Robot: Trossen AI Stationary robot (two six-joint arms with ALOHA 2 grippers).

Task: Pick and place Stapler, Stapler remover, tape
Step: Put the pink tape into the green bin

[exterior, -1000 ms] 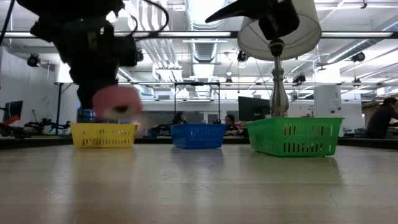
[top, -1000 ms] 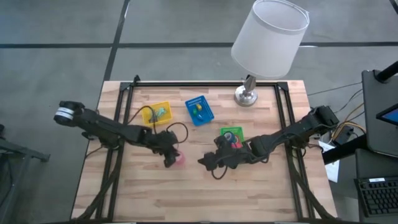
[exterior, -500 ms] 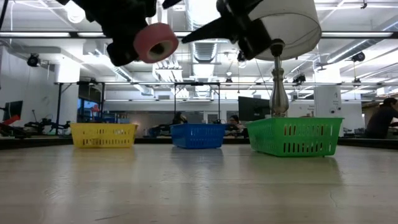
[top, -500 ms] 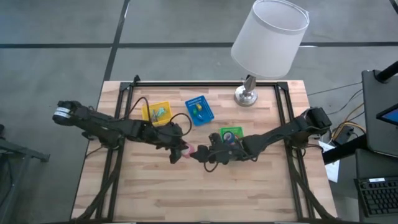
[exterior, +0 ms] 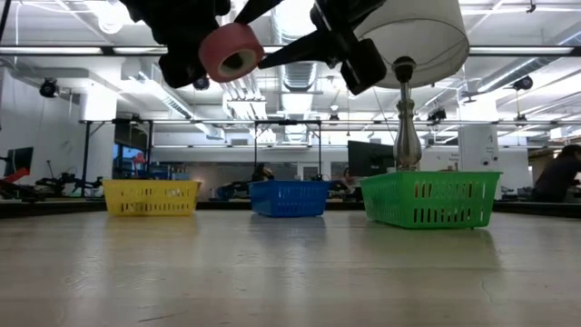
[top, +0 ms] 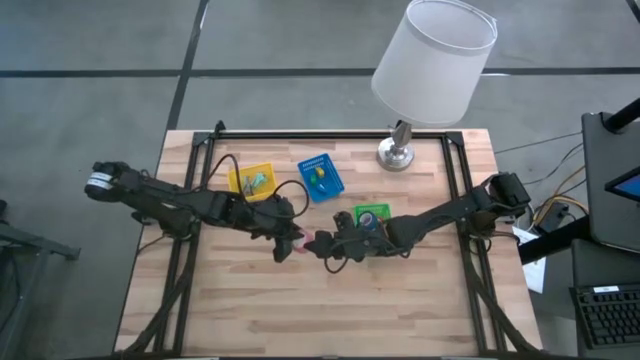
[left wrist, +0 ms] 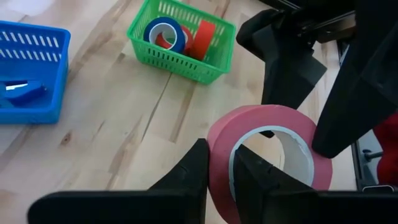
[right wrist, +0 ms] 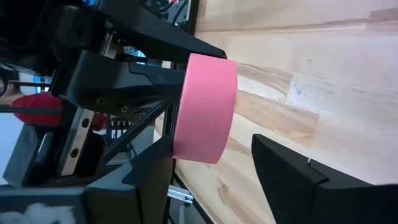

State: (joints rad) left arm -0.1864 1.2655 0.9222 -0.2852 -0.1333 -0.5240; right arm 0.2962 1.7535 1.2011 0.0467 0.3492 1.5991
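Note:
A pink tape roll with a pale core hangs high over the table's middle, between both grippers; the low view shows the pink tape roll well above the wood. My left gripper is shut on the pink tape roll. My right gripper is open, with one finger on each side of the pink tape roll, facing its flat faces. A blue tape roll and red rolls lie in the green basket. My left gripper pinches the roll's wall: one finger is inside the hollow core and one finger is outside. It comes from the table's left. The roll is lifted clear of the table, standing on edge. My right gripper: whether a finger touches the roll, I cannot tell.
Three baskets sit on the far half of the table: yellow basket, blue basket with blue items inside, and green basket just behind my right gripper. A lamp with a white shade stands at the far edge. The near half shows bare wood.
My left gripper has lifted the pink roll from just above the table to high above it and carried it toward the table's right. My right gripper has moved left toward it, and its open fingers now stand on either side of the roll.

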